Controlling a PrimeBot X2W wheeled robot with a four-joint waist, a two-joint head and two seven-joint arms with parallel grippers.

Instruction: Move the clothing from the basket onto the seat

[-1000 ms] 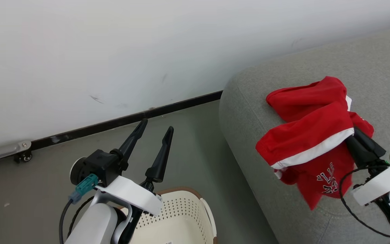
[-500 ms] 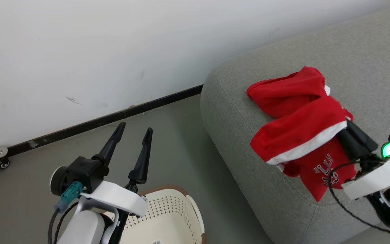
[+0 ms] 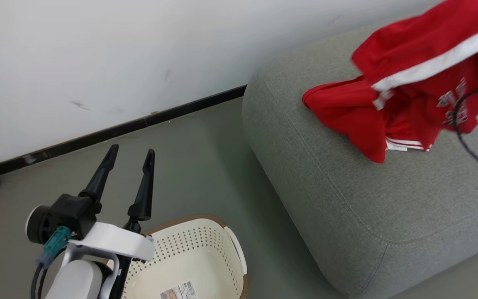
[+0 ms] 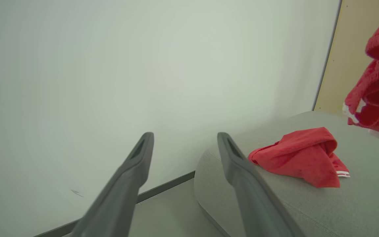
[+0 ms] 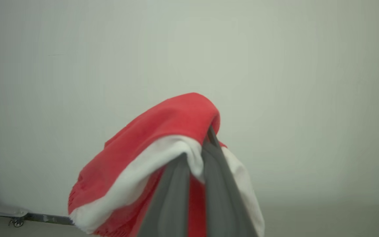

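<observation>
One red garment is laid crumpled on the grey seat. A white-trimmed garment is held up above it. The cream basket is set on the floor.

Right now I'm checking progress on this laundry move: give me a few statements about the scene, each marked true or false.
1. The left gripper is open and empty. True.
2. The right gripper is open. False: it is shut on a bright red soft fabric garment with a white band.
3. Another crumpled red fabric garment lies on the large grey woven-fabric seat. True.
4. The cream-white perforated plastic basket stands on the seat. False: it stands on the grey floor, beside the seat.
</observation>
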